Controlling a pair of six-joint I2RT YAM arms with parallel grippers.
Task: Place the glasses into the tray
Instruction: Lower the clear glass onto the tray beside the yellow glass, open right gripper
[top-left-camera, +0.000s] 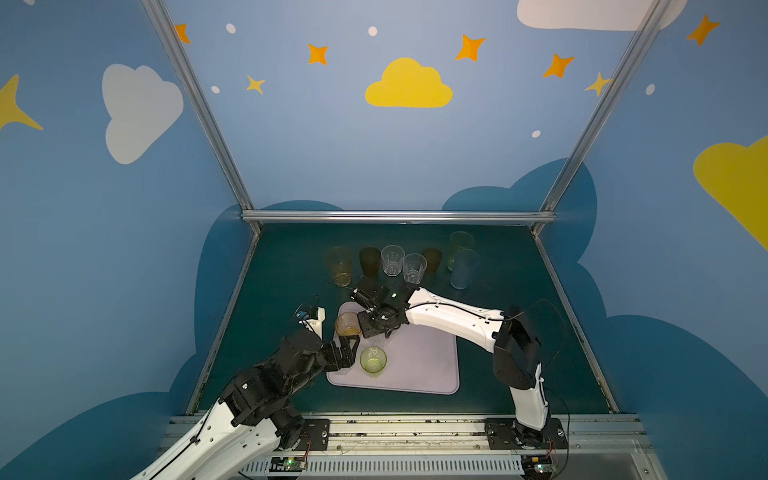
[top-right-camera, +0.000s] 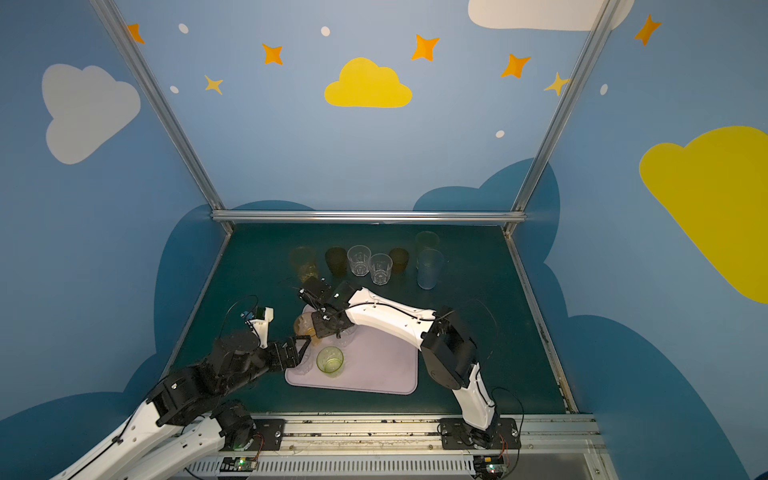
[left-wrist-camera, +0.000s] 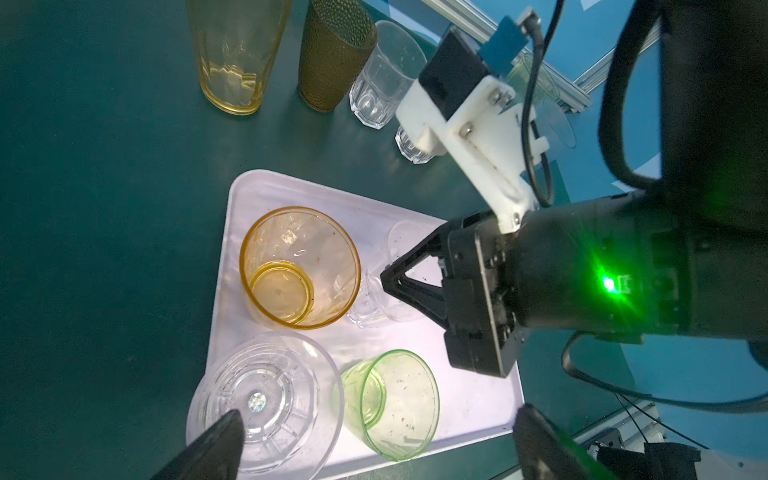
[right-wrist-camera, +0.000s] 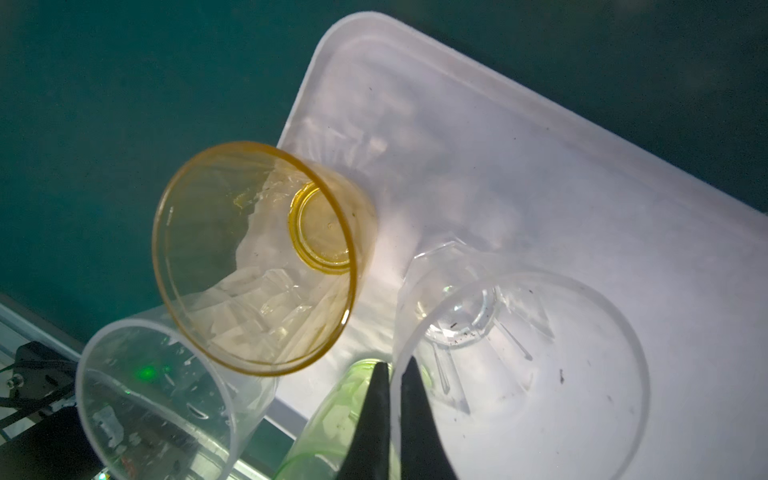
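Matte green tabletop (top-left-camera: 519, 353), faceted clear tumbler (right-wrist-camera: 540, 332)

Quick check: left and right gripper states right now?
Left gripper: open, gripping nothing.
Right gripper: shut on the rim of a short clear faceted tumbler.

This is a robot lab cell, not a home. A left arm (top-left-camera: 266, 386) and a right arm (top-left-camera: 457, 318) are bolted to a metal rail (top-left-camera: 407, 428) along the near edge of a dark green counter (top-left-camera: 519, 332). Aluminium posts (top-left-camera: 199, 104) frame blue walls (top-left-camera: 332, 158) printed with clouds (top-left-camera: 409, 85) and stars (top-left-camera: 318, 54), like a staged backdrop. Below the rail run a slotted cable duct (top-left-camera: 415, 465) and circuit boards (top-left-camera: 289, 463) with green lights. Loose wires trail along the arms, and each wrist carries a camera (top-left-camera: 311, 318) in a white bracket.
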